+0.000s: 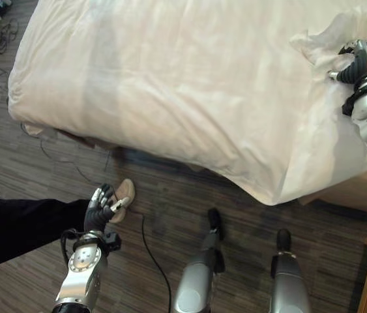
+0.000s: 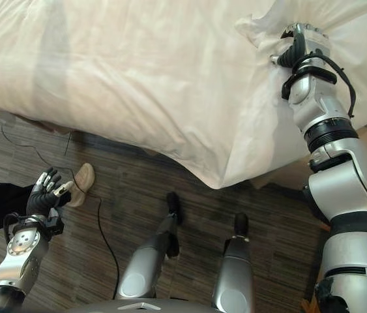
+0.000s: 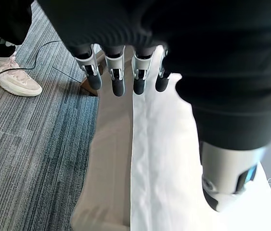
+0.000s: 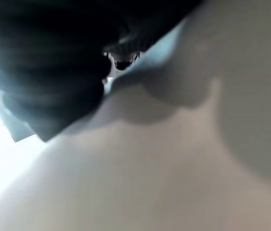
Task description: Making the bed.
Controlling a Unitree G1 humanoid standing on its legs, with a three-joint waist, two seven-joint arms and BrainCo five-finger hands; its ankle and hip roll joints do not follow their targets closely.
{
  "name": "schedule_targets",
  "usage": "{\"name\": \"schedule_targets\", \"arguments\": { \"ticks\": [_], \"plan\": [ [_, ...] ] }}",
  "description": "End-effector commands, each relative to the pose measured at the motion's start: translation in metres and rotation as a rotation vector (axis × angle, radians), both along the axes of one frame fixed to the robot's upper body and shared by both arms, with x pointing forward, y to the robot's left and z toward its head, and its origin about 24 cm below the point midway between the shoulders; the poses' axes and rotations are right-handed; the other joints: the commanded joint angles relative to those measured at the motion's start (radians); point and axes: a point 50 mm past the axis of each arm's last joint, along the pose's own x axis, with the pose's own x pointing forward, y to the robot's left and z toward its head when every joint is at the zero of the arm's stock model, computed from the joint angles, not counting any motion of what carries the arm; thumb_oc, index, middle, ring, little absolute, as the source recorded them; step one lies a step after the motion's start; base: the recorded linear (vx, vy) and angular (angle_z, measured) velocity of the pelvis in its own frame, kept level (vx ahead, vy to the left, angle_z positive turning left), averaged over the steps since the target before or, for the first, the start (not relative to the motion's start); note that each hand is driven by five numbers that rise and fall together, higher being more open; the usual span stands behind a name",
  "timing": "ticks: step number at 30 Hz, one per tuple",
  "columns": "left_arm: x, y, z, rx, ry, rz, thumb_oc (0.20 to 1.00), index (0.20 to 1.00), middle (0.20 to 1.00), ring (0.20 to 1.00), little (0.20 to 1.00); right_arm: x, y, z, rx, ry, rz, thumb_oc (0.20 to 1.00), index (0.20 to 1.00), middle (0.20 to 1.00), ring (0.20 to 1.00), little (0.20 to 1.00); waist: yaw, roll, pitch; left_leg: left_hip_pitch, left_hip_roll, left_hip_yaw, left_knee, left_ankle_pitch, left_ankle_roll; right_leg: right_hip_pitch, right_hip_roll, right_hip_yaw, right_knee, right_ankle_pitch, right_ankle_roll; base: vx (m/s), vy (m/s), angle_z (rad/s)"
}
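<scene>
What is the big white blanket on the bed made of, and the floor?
The puffy white duvet looks like soft matte cotton-type fabric, going by its wrinkles and folds. The dark grey streaked floor looks like wood-effect planks or laminate, though the left wrist view makes it look carpet-like, so that stays uncertain.

Soft, even light washed over the white duvet, with a faint grey shadow band across it. Cloth pressed against the right robot hand looked blurred and dim.
</scene>
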Motion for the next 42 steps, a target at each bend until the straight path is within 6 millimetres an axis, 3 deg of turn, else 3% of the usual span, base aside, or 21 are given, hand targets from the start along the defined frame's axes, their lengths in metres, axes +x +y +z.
{"name": "schedule_targets", "arguments": {
  "ticks": [1, 2, 3, 4, 5, 6, 9, 11, 13, 16, 18, 20, 24, 33, 34, 37, 42],
  "plan": [
    [0.017, 0.005, 0.025, -0.018, -0.138, 0.023, 1.000, 1.000, 1.000, 1.000, 1.000, -0.008, 0.009, 0.039, -0.022, -0.122, 0.051, 0.200, 0.200, 0.200, 0.200, 0.200, -0.026, -0.076, 0.091, 0.164, 0.014, -0.102, 0.203, -0.266, -0.112, 0.103, -0.024, -0.055, -0.385, 0.194, -0.049, -0.12, -0.031, -0.08],
    [0.040, -0.005, 0.034, 0.028, -0.155, 0.008, 1.000, 1.000, 1.000, 1.000, 1.000, -0.004, 0.029, 0.026, 0.005, -0.131, 0.127, 0.200, 0.200, 0.200, 0.200, 0.200, -0.063, -0.102, 0.101, 0.183, -0.005, -0.105, 0.281, -0.303, -0.110, 0.117, -0.027, -0.049, -0.397, 0.209, -0.048, -0.09, -0.035, -0.01],
    [0.050, -0.008, 0.035, 0.021, -0.147, -0.002, 1.000, 1.000, 1.000, 1.000, 1.000, -0.004, 0.028, 0.022, 0.016, -0.114, 0.116, 0.200, 0.200, 0.200, 0.200, 0.200, -0.077, -0.114, 0.101, 0.194, -0.023, -0.108, 0.343, -0.327, -0.105, 0.130, -0.026, -0.047, -0.402, 0.214, -0.051, -0.08, -0.035, 0.05],
    [0.050, -0.008, 0.035, 0.021, -0.147, -0.002, 1.000, 1.000, 1.000, 1.000, 1.000, -0.004, 0.028, 0.022, 0.016, -0.114, 0.116, 0.200, 0.200, 0.200, 0.200, 0.200, -0.077, -0.114, 0.101, 0.193, -0.024, -0.109, 0.343, -0.326, -0.104, 0.129, -0.027, -0.047, -0.402, 0.214, -0.051, -0.03, 0.021, 0.16],
    [0.050, -0.011, 0.027, -0.035, -0.119, 0.003, 1.000, 1.000, 1.000, 1.000, 1.000, -0.005, 0.022, 0.009, 0.028, -0.091, 0.088, 0.200, 0.200, 0.200, 0.200, 0.200, -0.118, -0.124, 0.072, 0.294, -0.027, -0.050, 0.291, -0.414, -0.073, 0.158, -0.026, -0.053, -0.405, 0.226, -0.038, -0.01, 0.105, 0.09],
    [0.054, -0.017, 0.023, -0.044, -0.104, -0.006, 1.000, 1.000, 1.000, 1.000, 1.000, -0.007, 0.017, -0.002, 0.020, -0.065, 0.077, 0.200, 0.200, 0.200, 0.200, 0.200, -0.153, -0.126, 0.056, 0.360, -0.033, -0.023, 0.245, -0.436, -0.060, 0.161, -0.022, -0.051, -0.397, 0.241, -0.026, -0.06, 0.116, 0.09],
    [0.067, -0.030, 0.024, -0.039, -0.095, -0.049, 1.000, 1.000, 1.000, 1.000, 1.000, -0.014, 0.003, -0.028, 0.064, -0.028, 0.047, 0.200, 0.200, 0.200, 0.200, 0.200, -0.211, -0.169, 0.033, 0.416, -0.076, 0.001, 0.181, -0.449, -0.029, 0.149, -0.042, -0.063, -0.389, 0.294, 0.004, -0.18, 0.115, 0.18],
    [0.069, -0.034, 0.021, -0.016, -0.068, -0.065, 1.000, 1.000, 1.000, 1.000, 1.000, -0.023, -0.008, -0.070, 0.144, 0.040, 0.020, 0.200, 0.200, 0.200, 0.200, 0.200, -0.237, -0.220, 0.029, 0.451, -0.094, 0.015, 0.151, -0.444, -0.011, 0.148, -0.062, -0.056, -0.379, 0.360, 0.050, -0.22, 0.019, -0.08],
    [0.067, -0.040, 0.013, -0.010, -0.032, -0.083, 1.000, 1.000, 1.000, 1.000, 1.000, -0.032, -0.016, -0.106, 0.185, 0.117, -0.009, 0.200, 0.200, 0.200, 0.200, 0.200, -0.236, -0.244, 0.045, 0.444, -0.084, 0.004, 0.148, -0.422, -0.008, 0.148, -0.061, -0.007, -0.344, 0.344, 0.074, -0.29, -0.062, 0.03],
    [0.069, -0.041, 0.010, 0.035, 0.003, -0.108, 1.000, 1.000, 1.000, 1.000, 1.000, -0.042, -0.025, -0.139, 0.259, 0.184, -0.057, 0.200, 0.200, 0.200, 0.200, 0.200, -0.213, -0.258, 0.053, 0.415, -0.070, 0.003, 0.155, -0.396, 0.003, 0.191, -0.060, 0.020, -0.271, 0.270, 0.038, -0.32, -0.091, 0.01],
    [0.063, -0.034, 0.006, 0.023, 0.023, -0.085, 1.000, 1.000, 1.000, 1.000, 1.000, -0.056, -0.035, -0.173, 0.336, 0.255, -0.101, 0.200, 0.200, 0.200, 0.200, 0.200, -0.185, -0.270, 0.032, 0.397, -0.049, 0.021, 0.167, -0.378, 0.008, 0.283, -0.085, 0.022, -0.230, 0.230, 0.017, -0.25, -0.152, -0.11],
    [0.053, -0.027, -0.001, 0.006, 0.042, -0.056, 1.000, 1.000, 1.000, 1.000, 1.000, -0.067, -0.040, -0.191, 0.358, 0.298, -0.127, 0.200, 0.200, 0.200, 0.200, 0.200, -0.160, -0.288, -0.005, 0.385, -0.045, 0.049, 0.171, -0.375, 0.001, 0.368, -0.110, 0.000, -0.298, 0.224, 0.024, -0.13, -0.137, -0.26],
    [0.041, -0.020, -0.008, 0.001, 0.069, -0.012, 1.000, 1.000, 1.000, 1.000, 1.000, -0.085, -0.038, -0.233, 0.392, 0.422, -0.165, 0.200, 0.200, 0.200, 0.200, 0.200, -0.128, -0.323, -0.068, 0.380, 0.008, 0.124, 0.122, -0.324, -0.033, 0.372, -0.134, -0.073, -0.428, 0.262, 0.043, -0.06, -0.228, -0.89],
    [0.029, -0.020, -0.018, -0.027, 0.092, 0.002, 1.000, 1.000, 1.000, 1.000, 1.000, -0.122, -0.073, -0.261, 0.244, 0.596, -0.307, 0.200, 0.200, 0.200, 0.200, 0.200, -0.136, -0.324, -0.106, 0.401, 0.060, 0.157, 0.076, -0.276, -0.074, 0.400, -0.116, -0.084, -0.503, 0.265, 0.055, 0.00, -0.131, -0.11],
    [0.025, -0.022, -0.021, -0.046, 0.099, -0.001, 1.000, 1.000, 1.000, 1.000, 1.000, -0.134, -0.085, -0.265, 0.231, 0.631, -0.360, 0.200, 0.200, 0.200, 0.200, 0.200, -0.140, -0.317, -0.111, 0.407, 0.066, 0.155, 0.070, -0.266, -0.079, 0.410, -0.108, -0.086, -0.503, 0.256, 0.052, 0.00, -0.061, 0.01],
    [0.027, -0.029, -0.024, -0.066, 0.102, -0.014, 1.000, 1.000, 1.000, 1.000, 1.000, -0.149, -0.099, -0.272, 0.266, 0.658, -0.427, 0.200, 0.200, 0.200, 0.200, 0.200, -0.153, -0.301, -0.119, 0.411, 0.077, 0.157, 0.058, -0.252, -0.086, 0.419, -0.094, -0.090, -0.503, 0.235, 0.050, 0.00, -0.036, 0.01],
    [0.025, -0.037, -0.029, -0.106, 0.115, -0.028, 1.000, 1.000, 1.000, 1.000, 1.000, -0.200, -0.105, -0.324, 0.353, 0.869, -0.565, 0.200, 0.200, 0.200, 0.200, 0.200, -0.165, -0.282, -0.131, 0.424, 0.093, 0.143, 0.029, -0.231, -0.094, 0.440, -0.078, -0.109, -0.503, 0.216, 0.038, 0.01, -0.032, 0.09]
  ]
}}
